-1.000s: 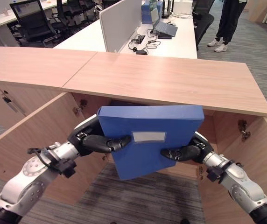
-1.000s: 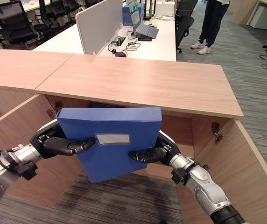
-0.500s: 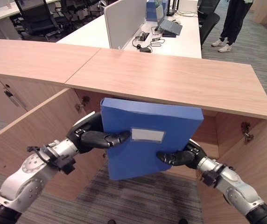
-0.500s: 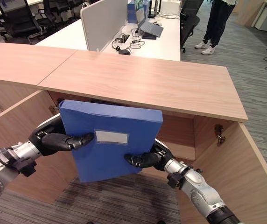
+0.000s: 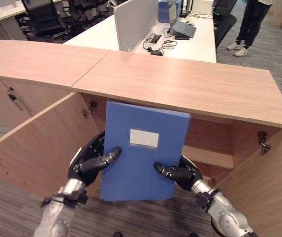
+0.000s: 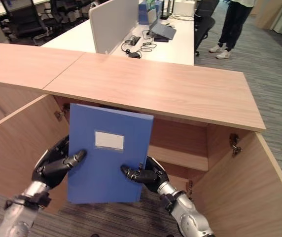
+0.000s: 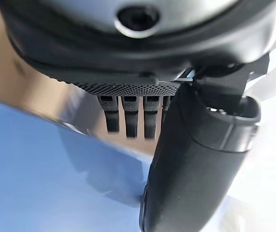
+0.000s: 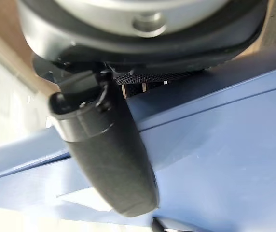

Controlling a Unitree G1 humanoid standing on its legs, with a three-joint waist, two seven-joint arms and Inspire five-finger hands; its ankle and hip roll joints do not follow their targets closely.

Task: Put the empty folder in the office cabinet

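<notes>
A blue folder (image 5: 141,153) with a blank white label stands nearly upright in front of the open office cabinet (image 5: 207,155), below the wooden counter top (image 5: 180,84). My left hand (image 5: 89,163) grips its left edge, thumb across the front cover and fingers behind. My right hand (image 5: 178,174) pinches its lower right edge the same way. In the left wrist view the thumb (image 7: 196,159) presses the blue cover (image 7: 41,164). In the right wrist view the thumb (image 8: 109,154) lies on the folder (image 8: 215,145).
The cabinet's left door (image 5: 37,143) and right door (image 5: 264,192) swing open towards me on either side. A shelf sits inside. Beyond the counter are a desk with a grey partition (image 5: 131,22), a laptop (image 5: 183,27), office chairs and a standing person (image 5: 252,22).
The folder has turned from tilted to upright and come lower. Both arms have come down with it. The camera has also shifted slightly.
</notes>
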